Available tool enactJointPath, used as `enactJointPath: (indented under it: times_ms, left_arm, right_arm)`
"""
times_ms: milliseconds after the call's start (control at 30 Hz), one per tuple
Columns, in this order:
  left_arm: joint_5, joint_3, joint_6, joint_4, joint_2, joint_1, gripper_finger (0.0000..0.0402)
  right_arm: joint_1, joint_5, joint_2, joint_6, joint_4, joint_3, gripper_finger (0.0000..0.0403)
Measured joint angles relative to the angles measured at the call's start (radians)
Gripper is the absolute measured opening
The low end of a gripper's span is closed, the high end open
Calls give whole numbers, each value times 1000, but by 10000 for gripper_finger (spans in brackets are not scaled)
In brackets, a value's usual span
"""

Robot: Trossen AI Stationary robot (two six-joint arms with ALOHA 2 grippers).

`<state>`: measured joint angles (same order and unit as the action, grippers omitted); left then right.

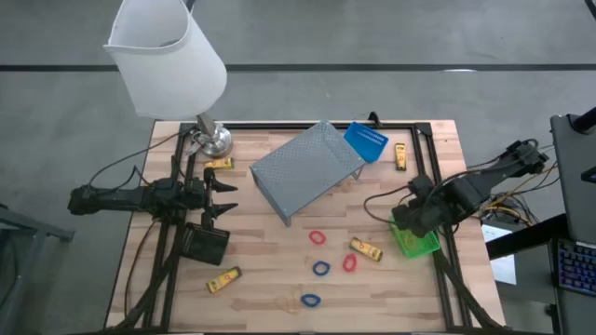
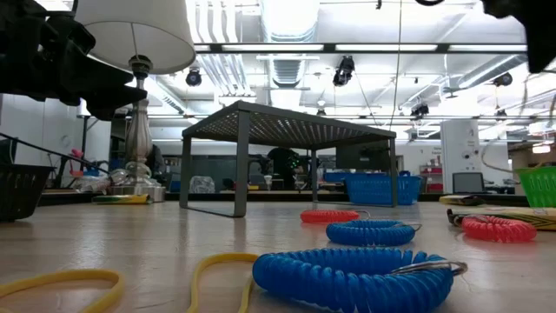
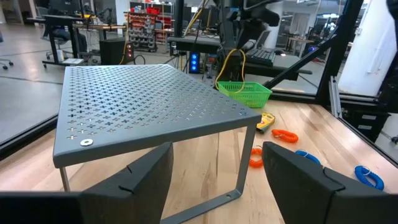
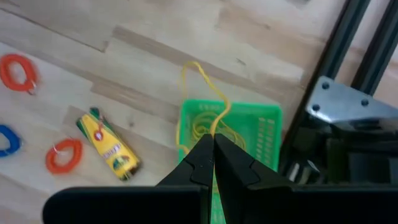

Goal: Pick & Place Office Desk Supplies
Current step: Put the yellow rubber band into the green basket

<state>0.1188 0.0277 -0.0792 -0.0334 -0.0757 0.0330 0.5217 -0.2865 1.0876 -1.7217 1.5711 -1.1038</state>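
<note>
My right gripper point(image 4: 213, 140) hangs shut over the green bin point(image 1: 419, 244) at the table's right edge, holding a thin yellow loop point(image 3: 231, 65). More yellow strands point(image 4: 200, 127) lie in that bin. My left gripper point(image 3: 214, 186) waits open and level at the left side, facing the grey perforated riser point(image 1: 307, 169). Red loops point(image 1: 318, 237) and blue loops point(image 1: 321, 269) lie on the wood near the front. Yellow oblong pieces point(image 1: 366, 249) lie scattered flat. The black bin point(image 1: 205, 242) stands at the left, and the blue bin point(image 1: 365, 141) is at the riser's far corner. My right gripper pinches the thin yellow loop at its upper part point(image 4: 215, 126) between its two shut fingertips. The fingers come steeply from above. The loop hangs slack below them, its lower end point(image 3: 219, 83) down at the green bin's rim.
A white-shaded lamp point(image 1: 168, 56) stands on a metal base point(image 1: 214, 141) at the far left corner. A dark metal frame point(image 1: 438, 167) borders the table. Another yellow band point(image 2: 87, 280) lies at the near edge. Bare wood point(image 1: 270, 270) lies in front of the riser.
</note>
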Motion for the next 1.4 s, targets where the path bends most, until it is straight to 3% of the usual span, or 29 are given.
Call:
enactJointPath:
  times_ms: [233, 400, 833, 1067, 1200, 1400]
  left_arm:
    - [0, 0, 0, 0, 0, 0, 253]
    - [0, 0, 0, 0, 0, 0, 253]
    - [0, 0, 0, 0, 0, 0, 253]
    - [0, 0, 0, 0, 0, 0, 253]
    - [0, 0, 0, 0, 0, 0, 253]
    - [0, 0, 0, 0, 0, 0, 253]
  right_arm:
    - [0, 89, -110, 2, -11, 63, 8]
    - [0, 86, -121, 20, -10, 66, 8]
    - [6, 55, -33, 125, -2, -107, 8]
    - [57, 95, -34, 60, -1, -126, 8]
    - [97, 162, -29, -11, -1, -108, 8]
    - [164, 168, -24, -99, 0, -44, 8]
